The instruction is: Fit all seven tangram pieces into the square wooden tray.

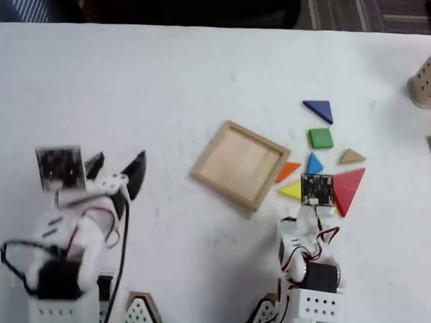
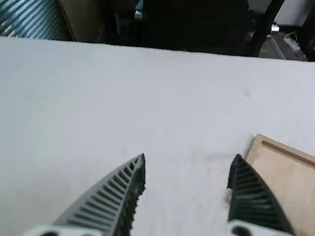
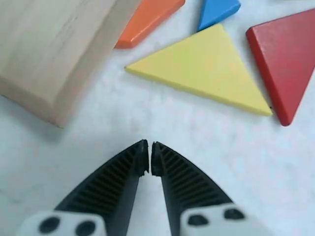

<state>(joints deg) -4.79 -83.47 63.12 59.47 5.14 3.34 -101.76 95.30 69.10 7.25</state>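
Tray (image 1: 240,163) sits mid-table, turned askew, nothing in it. We count all seven pieces loose on the table, from its 1 to its 4 o'clock. The yellow triangle (image 3: 206,73) lies at 4 o'clock, with the red triangle (image 3: 283,61) just beside it.

Right claw (image 3: 149,147): fingers together, empty, near the yellow triangle's long edge. Left claw (image 2: 190,158): fingers apart, empty, at the tray's 9 o'clock.

We judge the pieces light, stiff, flat wood, with smooth paint that is likely to slip. Best hold: open up and pinch two side faces across a narrow corner, low against the table.
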